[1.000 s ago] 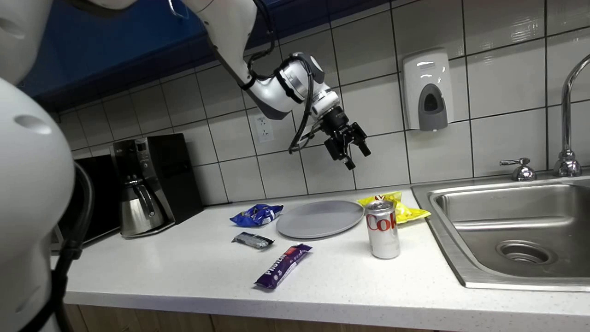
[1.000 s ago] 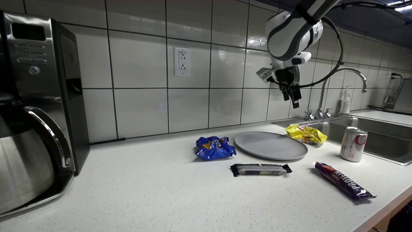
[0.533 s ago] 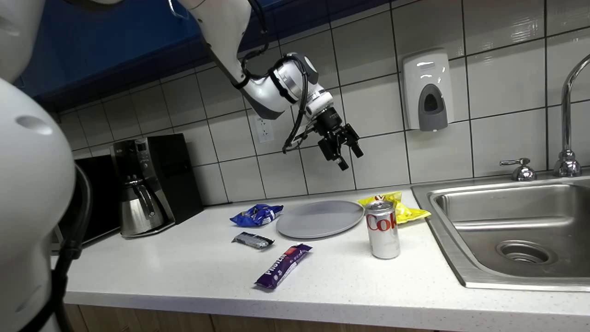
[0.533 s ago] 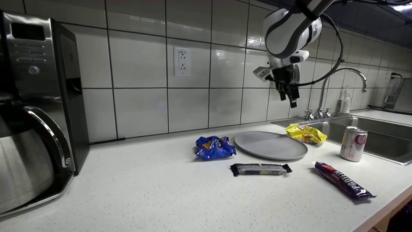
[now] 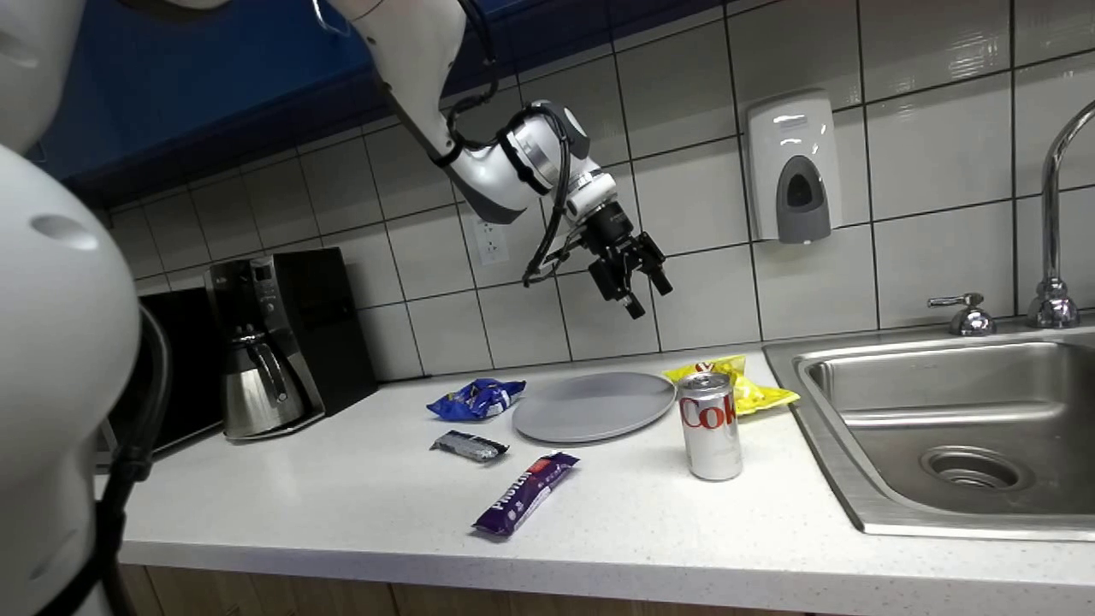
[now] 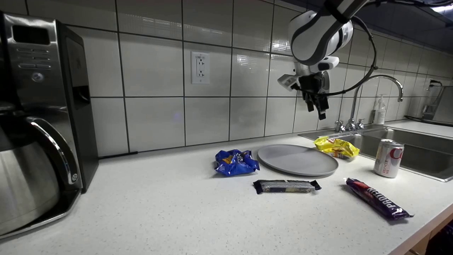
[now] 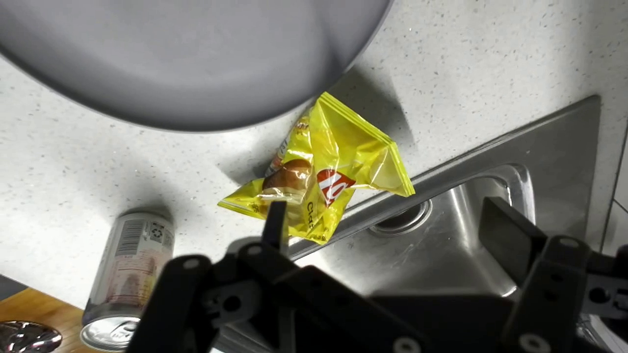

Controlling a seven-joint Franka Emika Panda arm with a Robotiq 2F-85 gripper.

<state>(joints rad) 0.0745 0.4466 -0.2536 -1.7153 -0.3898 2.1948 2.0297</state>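
My gripper (image 5: 648, 297) is open and empty, in the air above the counter near the wall; it also shows in an exterior view (image 6: 316, 112). In the wrist view its fingers (image 7: 385, 215) are wide apart, with the yellow chip bag (image 7: 338, 162) beyond the left fingertip. The yellow bag (image 5: 757, 397) lies between the grey plate (image 5: 594, 406) and the sink. A silver Diet Coke can (image 5: 712, 441) stands upright in front of it. A purple protein bar (image 6: 377, 198), a silver-black bar (image 6: 286, 186) and a blue snack bag (image 6: 236, 163) lie around the plate.
A steel sink (image 5: 830, 505) with a faucet (image 5: 1054, 299) adjoins the counter. A coffee maker (image 5: 295, 334) stands at the opposite end. A soap dispenser (image 5: 794, 167) hangs on the tiled wall. A blue cabinet (image 5: 205, 85) is overhead.
The gripper has shifted slightly toward the coffee-maker side, then almost stopped, sinking very slightly. It stays open. The objects on the counter have not moved.
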